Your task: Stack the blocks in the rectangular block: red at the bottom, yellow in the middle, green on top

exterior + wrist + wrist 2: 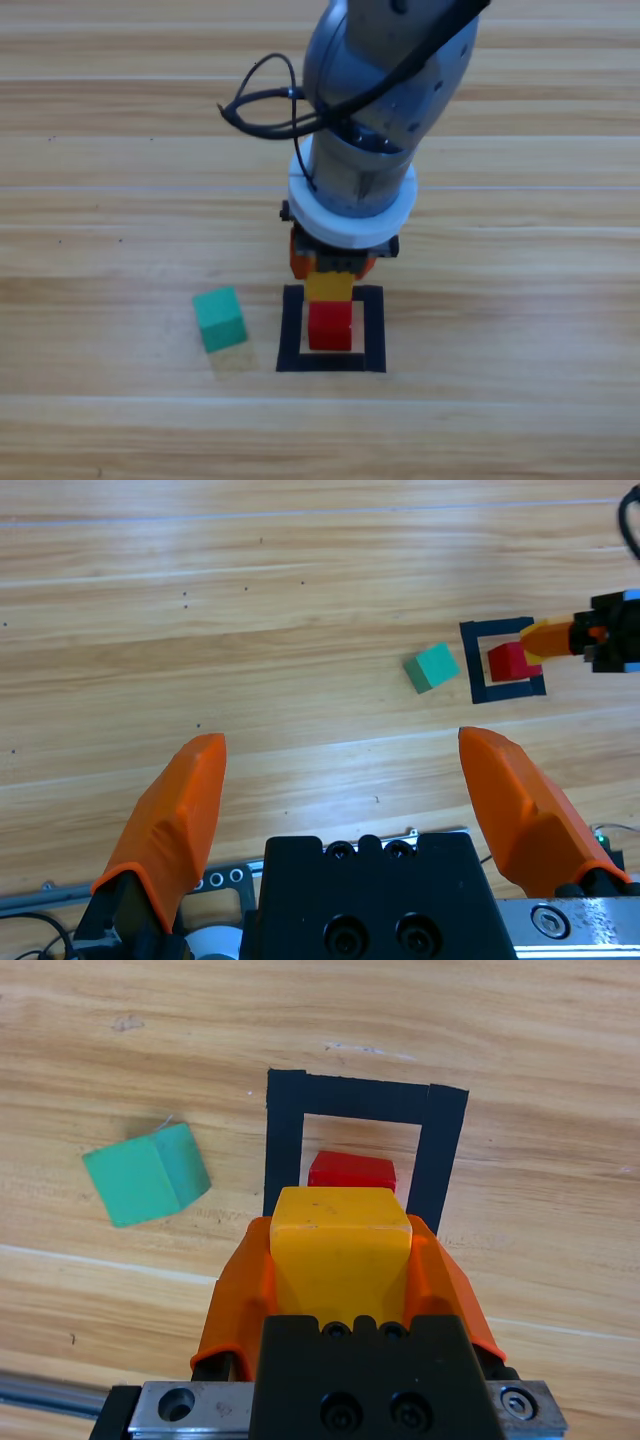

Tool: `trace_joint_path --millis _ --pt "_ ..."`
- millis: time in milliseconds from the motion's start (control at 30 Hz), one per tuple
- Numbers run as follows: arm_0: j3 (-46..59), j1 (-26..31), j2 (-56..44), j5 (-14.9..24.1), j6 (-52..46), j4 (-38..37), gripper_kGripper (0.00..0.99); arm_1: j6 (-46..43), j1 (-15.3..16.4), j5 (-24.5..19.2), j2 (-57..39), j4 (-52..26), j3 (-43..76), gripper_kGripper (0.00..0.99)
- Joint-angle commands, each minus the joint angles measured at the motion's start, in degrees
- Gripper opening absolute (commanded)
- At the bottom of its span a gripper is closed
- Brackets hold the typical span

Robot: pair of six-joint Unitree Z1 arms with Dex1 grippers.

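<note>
Right gripper (340, 1260) reaching down from above, clenched on yellow cube (328, 286) over red cube (330, 327) inside tape frame (291, 330). Green cube (219, 318) left of frame. Left gripper (340, 810) spread wide, well apart.

No text, label, brand, number or sign can be read on anything in these views
</note>
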Motion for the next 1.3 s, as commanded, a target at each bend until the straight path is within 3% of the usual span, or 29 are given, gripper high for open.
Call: trace_joint_path --millis 33,867,900,933,967,1000,1033,1067,1300 --pt "1.37 0.68 -1.35 -0.68 0.78 -1.18 0.990 0.75 1.63 0.54 5.50 0.95 -0.31 0.000" --pt "2.16 0.68 -1.26 -0.76 0.78 -1.80 0.990 1.54 1.63 0.81 6.64 0.95 -0.31 0.008" --pt "2.16 0.68 -1.26 -0.76 0.78 -1.80 0.990 1.54 1.63 0.90 6.82 0.95 -0.40 0.115" --pt "2.16 0.68 -1.26 -0.76 0.78 -1.80 0.990 1.45 1.63 1.16 7.17 0.95 -0.84 0.327" --pt "2.16 0.68 -1.26 -0.76 0.78 -1.80 0.990 1.45 1.63 1.16 7.43 0.95 -1.10 0.371" --pt "2.16 0.68 -1.26 -0.76 0.78 -1.80 0.990 1.19 1.63 1.07 7.61 0.95 -1.36 0.598" --pt "2.16 0.68 -1.26 -0.76 0.78 -1.80 0.990 1.01 1.63 1.07 7.70 0.95 -1.63 0.919" --pt "2.16 0.68 -1.26 -0.76 0.78 -1.80 0.990 0.92 1.63 1.07 7.78 0.95 -1.98 0.990" --pt "2.16 0.68 -1.26 -0.76 0.78 -1.80 0.990 0.22 1.63 0.63 6.20 0.95 -3.03 0.990"
